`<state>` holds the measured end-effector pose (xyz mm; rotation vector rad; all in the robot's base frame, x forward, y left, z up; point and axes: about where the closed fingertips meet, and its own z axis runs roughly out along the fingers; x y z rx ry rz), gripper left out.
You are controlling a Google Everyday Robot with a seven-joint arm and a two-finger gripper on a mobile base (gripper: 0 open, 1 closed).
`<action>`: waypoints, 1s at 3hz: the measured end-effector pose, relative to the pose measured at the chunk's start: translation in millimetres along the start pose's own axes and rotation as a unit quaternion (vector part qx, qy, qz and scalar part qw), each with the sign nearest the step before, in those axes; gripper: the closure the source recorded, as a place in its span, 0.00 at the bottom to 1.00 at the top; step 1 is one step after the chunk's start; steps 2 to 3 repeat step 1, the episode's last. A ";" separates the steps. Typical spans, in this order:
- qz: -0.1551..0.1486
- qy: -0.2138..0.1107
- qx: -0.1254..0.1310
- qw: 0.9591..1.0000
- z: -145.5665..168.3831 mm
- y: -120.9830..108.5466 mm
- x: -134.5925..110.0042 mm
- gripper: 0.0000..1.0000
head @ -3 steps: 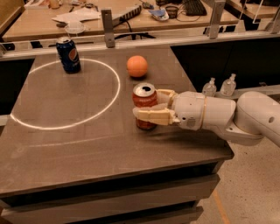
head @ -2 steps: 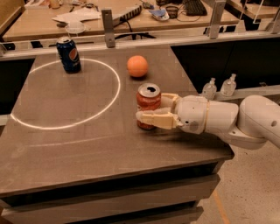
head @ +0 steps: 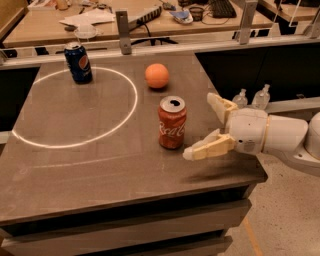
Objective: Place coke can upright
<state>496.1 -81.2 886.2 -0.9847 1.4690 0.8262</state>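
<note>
Coke can [head: 172, 122], Coca-Cola script showing, stands upright beside the spread pincer [head: 198, 125].

I see a dark brown bench [head: 100, 175] with a white ring [head: 136, 95] on its top and drawer fronts below. Behind it is a metal rail [head: 200, 46] on posts, then a wooden desk [head: 45, 25] with papers [head: 87, 17], cables and a keyboard [head: 222, 7]. To the right: pale speckled floor [head: 285, 220] and two small clear bottles [head: 240, 98] on a ledge. Light is warm and dim. The tool [head: 198, 125] hangs over the bench's right edge, fingers spread.
</note>
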 end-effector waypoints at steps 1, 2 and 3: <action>0.007 0.042 0.084 0.996 -48.1 -10.8 2.1 0.00; 0.007 0.042 0.084 0.996 -48.1 -10.8 2.1 0.00; 0.007 0.042 0.084 0.996 -48.1 -10.8 2.1 0.00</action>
